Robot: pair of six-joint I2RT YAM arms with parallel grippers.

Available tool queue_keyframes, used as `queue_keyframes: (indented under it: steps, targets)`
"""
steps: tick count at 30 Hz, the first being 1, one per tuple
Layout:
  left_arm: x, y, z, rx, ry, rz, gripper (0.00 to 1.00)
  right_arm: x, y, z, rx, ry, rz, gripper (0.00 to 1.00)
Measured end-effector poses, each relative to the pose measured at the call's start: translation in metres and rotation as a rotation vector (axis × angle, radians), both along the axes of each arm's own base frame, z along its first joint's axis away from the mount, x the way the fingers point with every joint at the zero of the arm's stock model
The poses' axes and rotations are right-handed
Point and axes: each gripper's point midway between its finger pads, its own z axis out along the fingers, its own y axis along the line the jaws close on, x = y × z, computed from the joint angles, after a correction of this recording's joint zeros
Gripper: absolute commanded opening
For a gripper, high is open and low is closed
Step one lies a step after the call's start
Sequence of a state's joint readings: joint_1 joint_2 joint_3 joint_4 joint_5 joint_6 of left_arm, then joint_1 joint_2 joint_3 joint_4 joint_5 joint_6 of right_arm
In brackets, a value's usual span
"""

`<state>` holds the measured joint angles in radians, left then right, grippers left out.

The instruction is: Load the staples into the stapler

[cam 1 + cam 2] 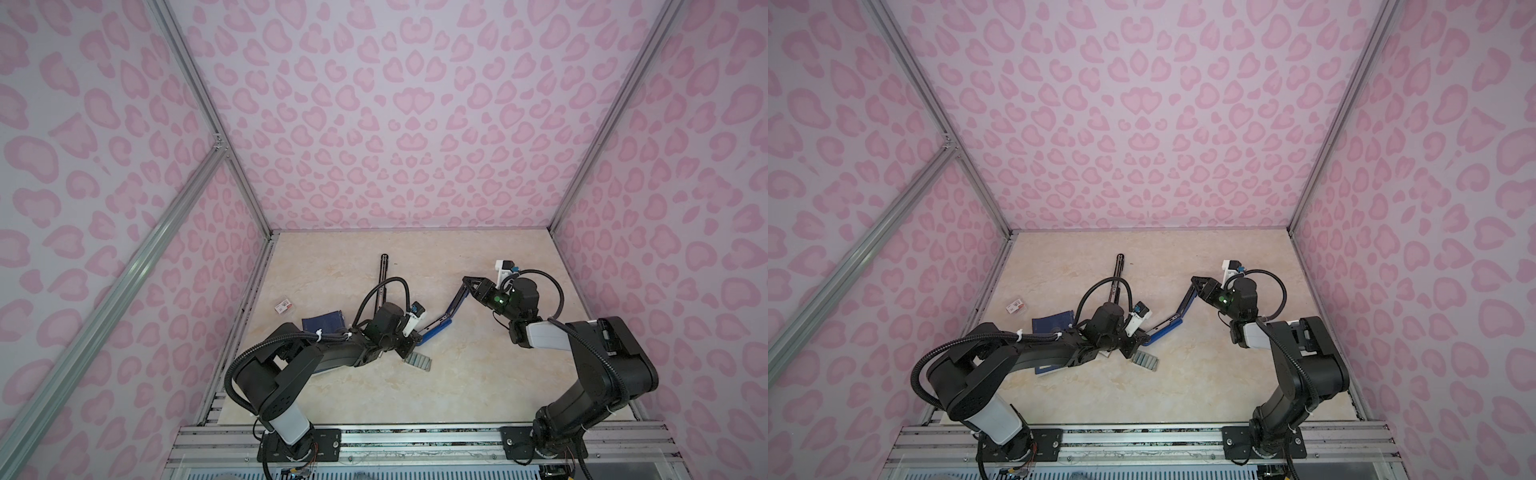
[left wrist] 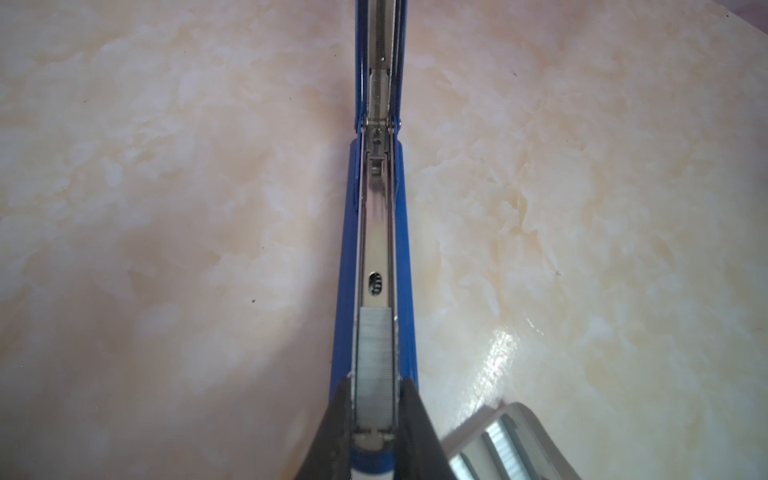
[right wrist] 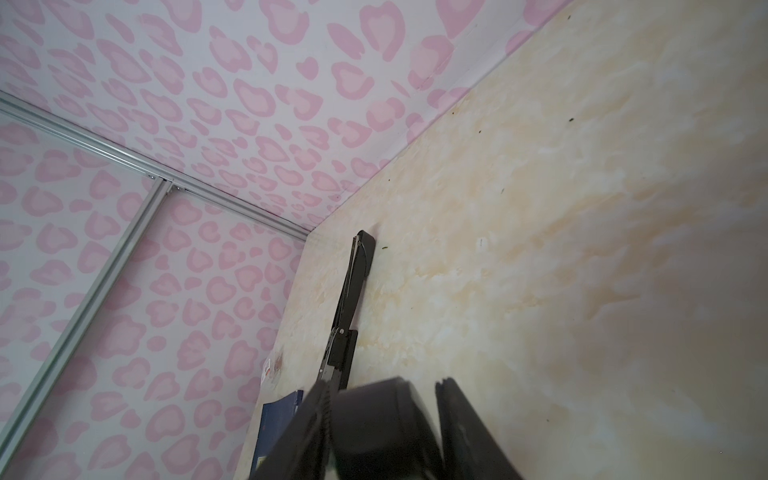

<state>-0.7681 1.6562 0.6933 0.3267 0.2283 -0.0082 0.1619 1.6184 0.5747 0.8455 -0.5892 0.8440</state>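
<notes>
A blue stapler (image 1: 435, 328) (image 1: 1163, 328) lies hinged open on the table, its metal channel (image 2: 376, 232) facing up. My right gripper (image 1: 468, 282) (image 3: 384, 382) is closing on the far end of the raised lid (image 1: 455, 301). One strip of staples (image 2: 376, 353) lies in the channel at the stapler's front end. My left gripper (image 2: 374, 380) (image 1: 411, 338) sits there with its fingers (image 2: 338, 411) close against both sides of the strip. Several more strips of staples (image 1: 417, 360) (image 1: 1145, 360) (image 2: 507, 444) lie side by side in a small tray on the table just beside that gripper.
A black stapler (image 1: 383, 278) (image 3: 353, 299), opened out flat, lies towards the back left. A dark blue booklet (image 1: 324, 322) sits under my left arm. A small white-and-red box (image 1: 284, 306) is near the left wall. Pink-patterned walls enclose the table on three sides.
</notes>
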Motion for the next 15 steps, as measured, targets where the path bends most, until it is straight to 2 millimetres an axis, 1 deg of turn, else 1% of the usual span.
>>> queue_keyframes:
  steps: [7,11,15]
  targets:
    - [0.001,-0.001,0.007,-0.015,-0.005,0.007,0.11,-0.010,0.019,0.012,-0.101,-0.029,0.041,0.43]
    - [0.001,-0.001,0.012,-0.023,-0.013,0.007,0.11,-0.015,0.025,0.014,-0.149,-0.039,0.053,0.43]
    - [0.001,-0.001,0.013,-0.022,-0.012,0.007,0.11,-0.019,0.032,0.016,-0.190,-0.053,0.066,0.42]
